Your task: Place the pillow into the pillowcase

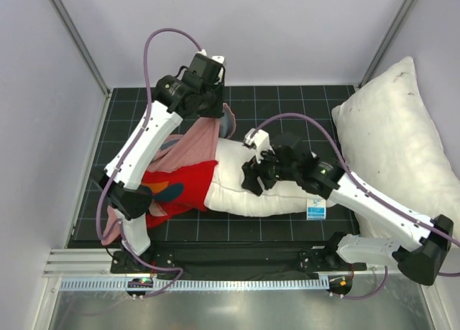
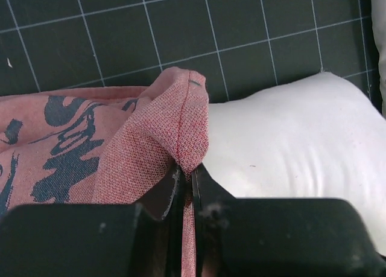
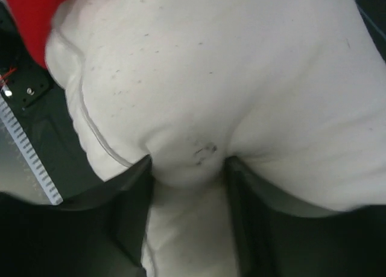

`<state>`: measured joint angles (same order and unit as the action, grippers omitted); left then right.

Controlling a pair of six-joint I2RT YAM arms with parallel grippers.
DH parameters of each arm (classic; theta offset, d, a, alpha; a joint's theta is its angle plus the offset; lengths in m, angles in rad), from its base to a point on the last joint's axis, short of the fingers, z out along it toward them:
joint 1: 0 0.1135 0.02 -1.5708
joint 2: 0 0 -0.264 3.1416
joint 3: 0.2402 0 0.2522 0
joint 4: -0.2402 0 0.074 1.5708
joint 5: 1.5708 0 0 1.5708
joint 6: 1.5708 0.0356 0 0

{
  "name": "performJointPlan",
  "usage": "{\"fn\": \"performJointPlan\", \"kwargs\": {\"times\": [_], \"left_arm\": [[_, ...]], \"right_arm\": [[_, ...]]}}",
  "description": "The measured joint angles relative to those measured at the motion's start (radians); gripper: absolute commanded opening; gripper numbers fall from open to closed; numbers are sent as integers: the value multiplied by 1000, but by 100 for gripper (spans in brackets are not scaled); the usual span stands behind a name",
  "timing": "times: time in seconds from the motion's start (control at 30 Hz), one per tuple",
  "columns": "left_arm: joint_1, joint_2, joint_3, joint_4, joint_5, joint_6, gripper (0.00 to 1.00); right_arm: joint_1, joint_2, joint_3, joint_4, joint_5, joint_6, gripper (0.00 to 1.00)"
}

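**Mia:** What's on the left?

**Ben:** The red pillowcase [image 1: 183,190]. It lies bunched up on the black mat [image 1: 287,103] with the white lines, close to the left arm. Part of it is lifted up. You can see its pale pink inside with dark blue marks.

**Mia:** What's lifting it?

**Ben:** The left pincer [image 2: 187,177]. Its two fingers are squeezed tight together. The stitched edge of the pillowcase is caught between them, and the cloth hangs from there like a little tent.

**Mia:** Where's the pillow?

**Ben:** The pillow [image 1: 228,195] lies flat in the middle of the mat. It's white and puffy. Its left end meets the red cloth, and most of it sticks out to the right. I can't tell how much is inside.

**Mia:** And the other arm?

**Ben:** The right pincer [image 3: 188,168] is down on the pillow. It has one finger on each side of a soft bump, and both press in. So it's pinching a fold of the pillow. That bump has a small dark smudge on it.

**Mia:** Anything further right?

**Ben:** A little tag [image 1: 315,211] at the pillow's near right corner. Then there's a big pillow [image 1: 395,136] by the right wall, near the small one.
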<state>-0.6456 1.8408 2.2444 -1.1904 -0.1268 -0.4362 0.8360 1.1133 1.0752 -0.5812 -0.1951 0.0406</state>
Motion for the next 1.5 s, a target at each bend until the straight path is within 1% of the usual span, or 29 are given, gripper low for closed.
{"fn": "performJointPlan", "kwargs": {"times": [0.03, 0.07, 0.1, 0.13, 0.17, 0.2, 0.23, 0.3, 0.33, 0.43, 0.53, 0.67, 0.77, 0.83, 0.93, 1.07, 1.1, 1.17, 1.23, 1.27, 1.3, 1.37, 1.4, 1.43, 1.47, 1.5], "left_arm": [[0, 6, 11, -2, -4, 0, 12], [1, 8, 21, -4, -5, 2, 14], [1, 7, 28, -6, -8, 3, 17], [0, 3, 32, -5, -11, 6, 27], [-1, -5, 32, -5, -14, 12, 33], [-1, -15, 31, -5, -17, 19, 41], [-1, -31, 25, -2, -23, 24, 58], [-5, -77, 0, 5, -40, 35, 68], [-9, -109, -17, 6, -51, 35, 75], [-42, -216, -53, 5, -107, 39, 77], [-116, -306, -78, 5, -175, 44, 78], [-280, -429, -231, 17, -277, 27, 78], [-376, -461, -360, 15, -337, 1, 81], [-401, -468, -453, 26, -364, -14, 83], [-406, -465, -583, 29, -395, -35, 83], [-406, -449, -647, 31, -413, -48, 83], [-406, -444, -653, 30, -420, -52, 82], [-406, -431, -655, 30, -441, -62, 67], [-406, -412, -655, 29, -466, -74, 56], [-406, -400, -655, 26, -473, -80, 53], [-404, -383, -655, 23, -476, -84, 41], [-403, -358, -655, 17, -480, -90, 28], [-403, -345, -656, 11, -483, -95, 13], [-401, -335, -660, 10, -486, -108, 4], [-399, -329, -668, 8, -489, -113, 1], [-398, -325, -677, 6, -490, -113, 0]], "right_arm": [[0, 29, 3, 4, 7, -11, 30], [0, 53, 6, 6, 15, -16, 12], [0, 71, 9, 12, 25, -17, 8], [0, 81, 10, 19, 34, -9, 6], [0, 88, 10, 32, 50, -5, 4], [3, 89, 10, 45, 66, 0, 4], [5, 88, 10, 59, 80, 10, 4], [2, 89, 10, 82, 98, 23, 4], [-3, 92, 13, 90, 105, 31, 4], [-22, 136, 56, 85, 119, 58, 4], [-44, 204, 121, 79, 128, 84, 4], [-70, 270, 168, 88, 129, 121, 4], [-93, 288, 174, 98, 107, 154, 4], [-115, 290, 174, 105, 73, 181, 4], [-142, 290, 174, 117, 27, 211, 4], [-152, 290, 174, 120, -7, 229, 4], [-153, 290, 174, 120, -14, 230, 4], [-153, 290, 174, 120, -25, 231, 4], [-154, 289, 174, 120, -29, 232, 4], [-156, 289, 174, 120, -31, 232, 4], [-156, 288, 174, 120, -33, 232, 4], [-158, 286, 174, 119, -35, 232, 4], [-158, 283, 174, 117, -37, 232, 4], [-158, 279, 174, 116, -40, 231, 4], [-159, 274, 174, 113, -44, 230, 4], [-159, 267, 174, 109, -48, 229, 4]]}}
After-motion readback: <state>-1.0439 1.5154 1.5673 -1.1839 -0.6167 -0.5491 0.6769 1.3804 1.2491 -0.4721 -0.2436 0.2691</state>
